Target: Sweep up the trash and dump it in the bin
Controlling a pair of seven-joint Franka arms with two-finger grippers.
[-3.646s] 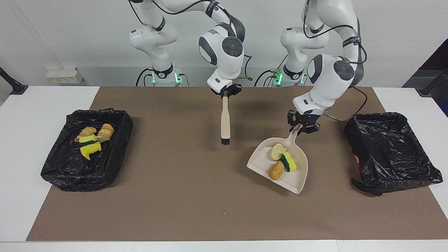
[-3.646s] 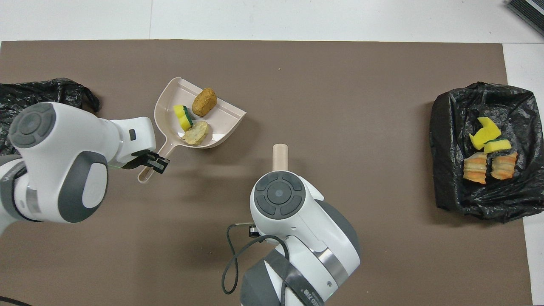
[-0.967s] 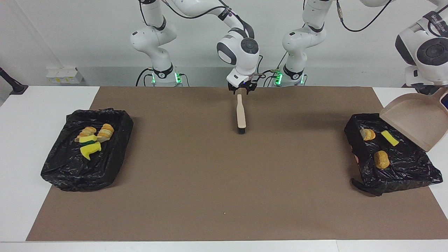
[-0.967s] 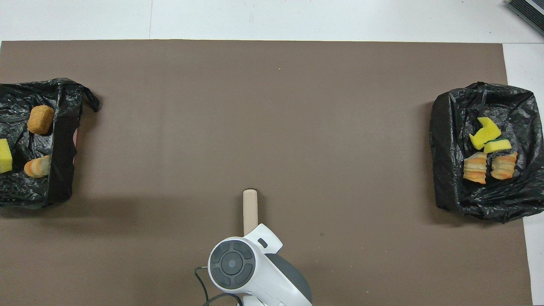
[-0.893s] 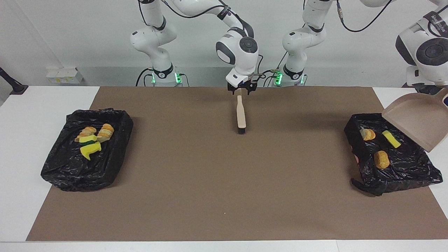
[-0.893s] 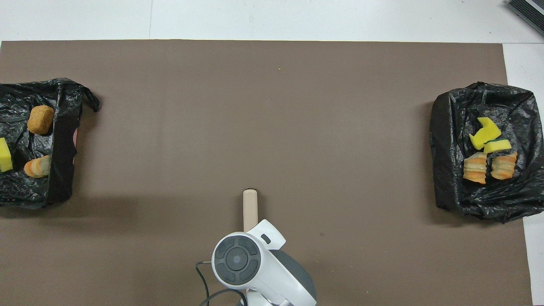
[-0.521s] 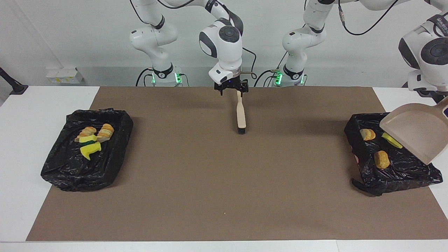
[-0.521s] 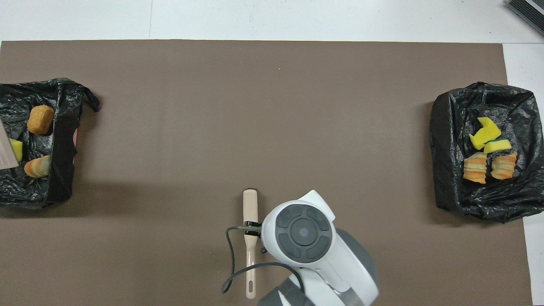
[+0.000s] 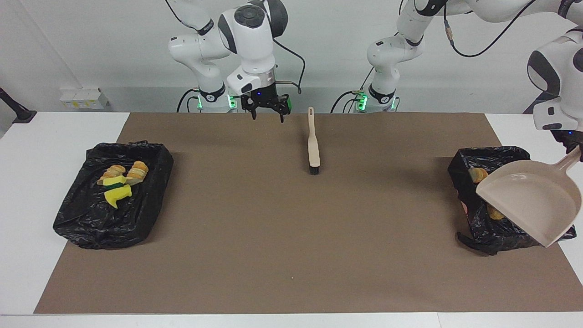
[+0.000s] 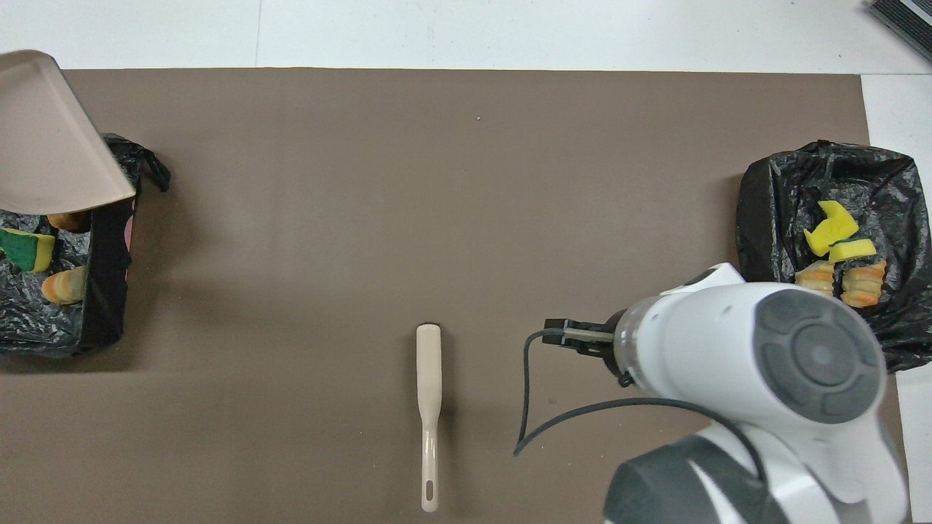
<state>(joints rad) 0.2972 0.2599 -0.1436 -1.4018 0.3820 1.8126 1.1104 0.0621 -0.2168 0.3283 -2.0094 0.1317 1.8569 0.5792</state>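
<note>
Several trash scraps, bread lumps [image 9: 476, 174] and a green-backed sponge [image 10: 25, 249], lie in the black-lined bin [image 9: 460, 166] at the left arm's end of the table. Over that bin hangs the beige dustpan [image 9: 530, 200], tilted, with nothing in it. My left gripper [image 9: 575, 152] is shut on its handle at the view's edge. The beige brush [image 9: 313, 142] lies alone on the brown mat, handle toward the robots. My right gripper [image 9: 268, 113] hangs open and empty above the mat's edge nearest the robots, beside the brush, toward the right arm's end.
A second black-lined bin [image 9: 150, 200] at the right arm's end holds yellow sponge pieces and layered bread lumps [image 9: 119, 181]. In the overhead view the right arm's white body [image 10: 764, 378] covers part of the mat beside that bin.
My right gripper has opened, let go of the brush handle and moved up and toward the right arm's end. The left arm has swung the dustpan higher over its bin, covering some trash.
</note>
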